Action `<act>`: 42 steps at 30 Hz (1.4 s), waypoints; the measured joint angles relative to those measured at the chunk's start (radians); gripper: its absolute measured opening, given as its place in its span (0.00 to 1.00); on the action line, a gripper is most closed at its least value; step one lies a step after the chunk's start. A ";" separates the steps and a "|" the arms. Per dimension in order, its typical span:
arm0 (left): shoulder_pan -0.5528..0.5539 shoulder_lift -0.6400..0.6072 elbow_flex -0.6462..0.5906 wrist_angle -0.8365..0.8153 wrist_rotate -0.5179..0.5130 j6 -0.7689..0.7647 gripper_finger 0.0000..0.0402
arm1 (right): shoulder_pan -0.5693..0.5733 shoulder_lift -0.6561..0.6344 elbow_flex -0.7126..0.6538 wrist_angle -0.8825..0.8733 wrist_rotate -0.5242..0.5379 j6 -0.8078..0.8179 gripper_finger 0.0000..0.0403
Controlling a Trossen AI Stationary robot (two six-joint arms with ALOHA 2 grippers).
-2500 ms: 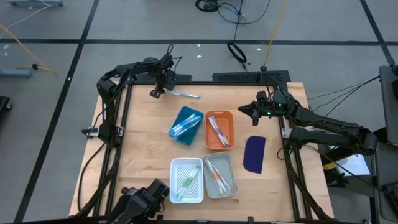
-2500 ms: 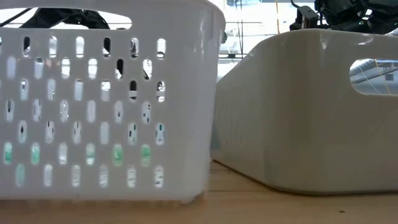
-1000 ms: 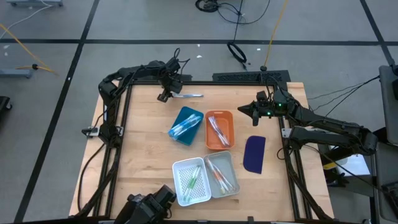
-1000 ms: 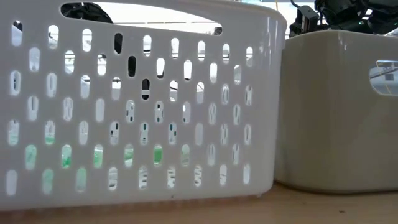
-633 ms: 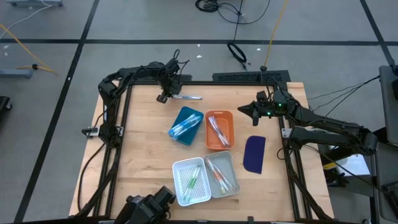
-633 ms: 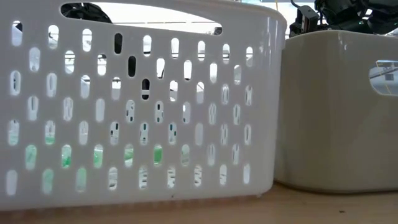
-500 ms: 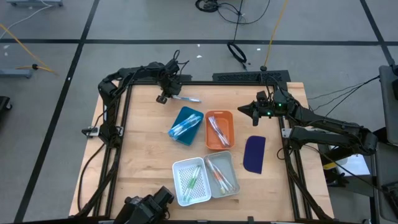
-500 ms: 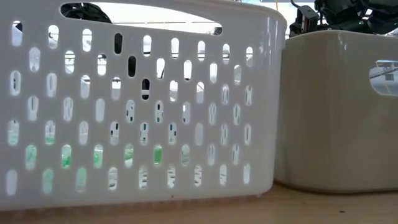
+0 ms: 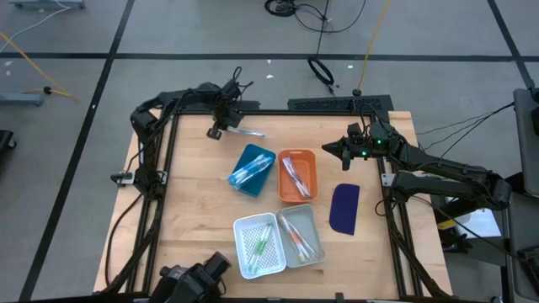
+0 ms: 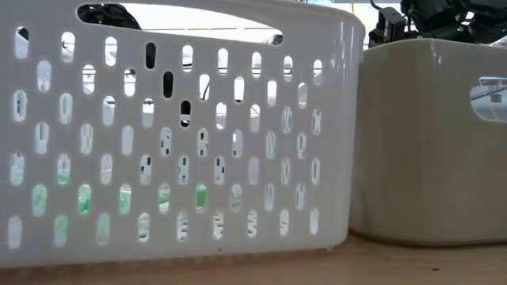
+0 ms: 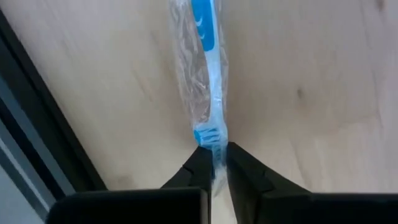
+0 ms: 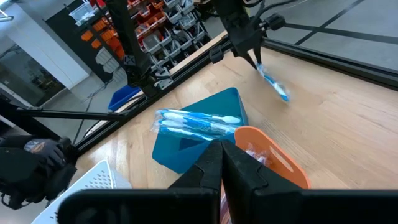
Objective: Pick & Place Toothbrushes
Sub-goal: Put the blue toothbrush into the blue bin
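A blue-and-white toothbrush [image 9: 246, 132] in a clear wrapper lies at the table's far left, and also shows in the right wrist view [image 12: 274, 84]. My left gripper [image 9: 221, 128] stands over its left end, shut on it [image 11: 213, 163]. More toothbrushes lie in the blue tray [image 9: 253, 169], the orange tray [image 9: 296, 175], the white basket [image 9: 255, 245] and the grey tray [image 9: 301, 235]. My right gripper [image 9: 328, 148] waits at the far right above the table, shut with nothing in it [image 12: 222, 160]. My left gripper pinches the toothbrush's bristle end [image 11: 210, 138], wrapper and all, between its two fingers. The fingers come from above and point down. The handle [image 11: 200, 37] reaches away toward the table's right, close along the wood; I cannot tell whether it is lifted clear.
A dark blue flat oblong piece [image 9: 344, 208] lies right of the trays. The white basket [image 10: 174, 134] and grey tray [image 10: 432, 134] stand side by side at the near edge and fill the low view. A dark device [image 9: 195, 280] sits at the near left. Black frame rails [image 9: 160, 160] border the table.
The toothbrush under my left gripper has shifted a little toward the table's left edge. It has also turned slightly, its free handle end swinging toward the near edge.
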 joint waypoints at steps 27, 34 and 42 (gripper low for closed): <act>-0.123 -0.333 -0.001 0.007 -0.016 -0.148 0.08 | 0.000 0.000 0.000 0.027 0.055 -0.002 0.00; -0.258 -0.406 0.000 -0.027 -0.036 -0.240 0.08 | 0.000 0.000 0.000 0.069 0.050 -0.004 0.00; -0.437 -0.424 0.000 -0.144 -0.186 -0.325 0.08 | 0.000 0.000 0.000 0.069 0.046 -0.004 0.00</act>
